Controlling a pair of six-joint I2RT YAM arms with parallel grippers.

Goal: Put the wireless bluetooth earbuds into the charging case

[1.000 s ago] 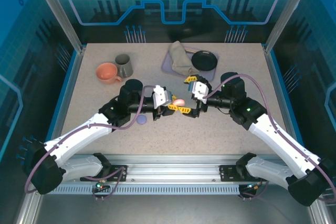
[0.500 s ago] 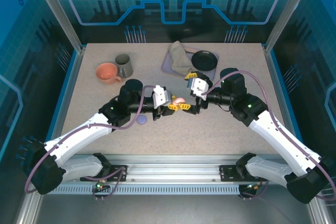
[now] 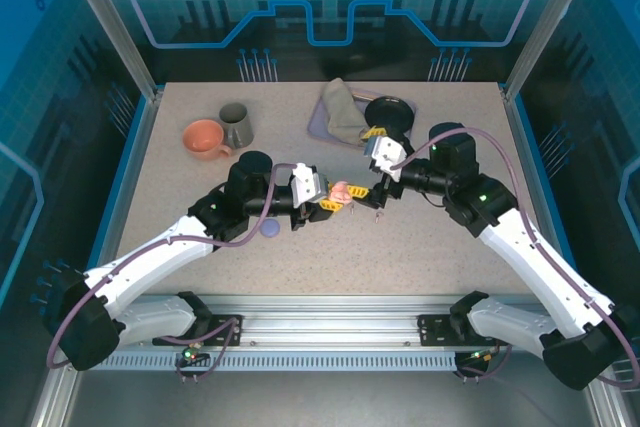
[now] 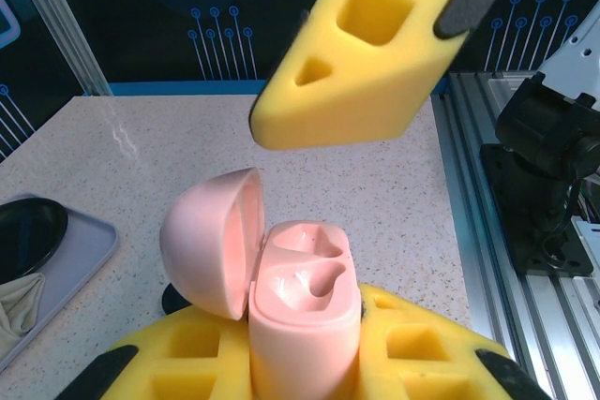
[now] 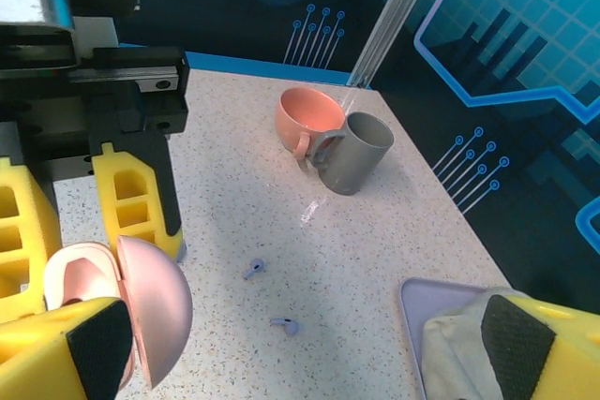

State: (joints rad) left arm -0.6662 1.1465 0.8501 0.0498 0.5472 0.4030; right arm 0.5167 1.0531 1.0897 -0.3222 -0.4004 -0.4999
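Observation:
A pale pink charging case (image 4: 305, 311) stands upright with its lid swung open to the left, and both sockets look empty. My left gripper (image 4: 305, 362) is shut on its lower body, held above the table's middle (image 3: 335, 199). Two lilac earbuds (image 5: 253, 269) (image 5: 286, 326) lie loose on the tabletop. My right gripper (image 5: 300, 362) is open and holds nothing. One of its fingers (image 4: 375, 44) hangs just above the case, and the other is nearer the tray. From above, the right gripper (image 3: 366, 165) faces the case (image 3: 341, 192) from the right.
A pink cup (image 3: 205, 138) and a grey cup (image 3: 236, 124) stand at the back left. A grey tray (image 3: 317, 119) at the back centre holds a crumpled cloth (image 3: 344, 112) and a black round dish (image 3: 390, 114). A lilac round case (image 3: 270, 231) lies beside the left arm.
My right gripper has drawn back and to the right, away from the pink case, towards the tray. The left gripper and the case have stayed put.

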